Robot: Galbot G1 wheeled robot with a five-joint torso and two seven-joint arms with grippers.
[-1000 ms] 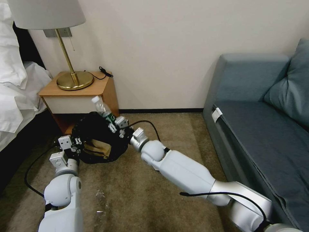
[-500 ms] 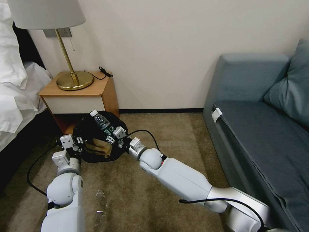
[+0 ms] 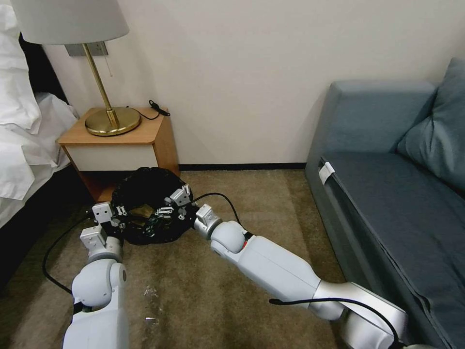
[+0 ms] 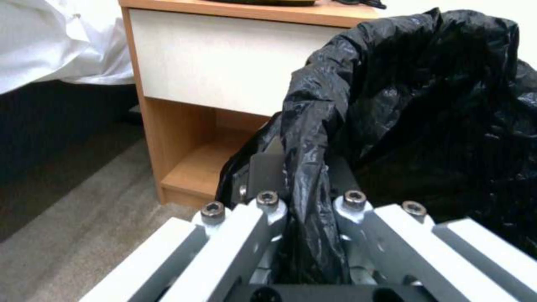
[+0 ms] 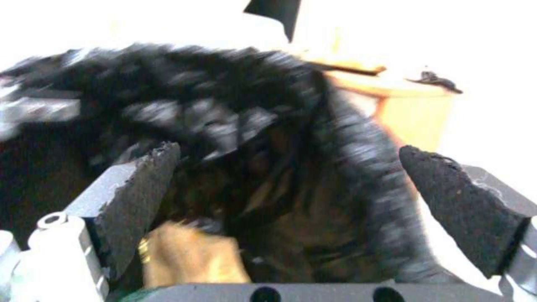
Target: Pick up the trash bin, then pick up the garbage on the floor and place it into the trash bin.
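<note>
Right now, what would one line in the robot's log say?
left gripper: shut on trash bin rim | right gripper: open, over bin mouth | brown paper bag: inside bin | bin: beside nightstand

Trash bin (image 3: 145, 206): black-bagged, beside nightstand, left end effector (image 4: 305, 197) clamping rim; brown paper (image 3: 144, 210) inside.

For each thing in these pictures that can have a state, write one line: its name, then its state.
Trash bin: held at its rim, black liner folded over the rim.
Left end effector: shut on the bin's lined rim.
Right end effector: open, at the bin's mouth, holding nothing.
Brown paper bag: crumpled, inside the bin.
Bottle: inside the bin.
Lamp: upright on the nightstand.
</note>
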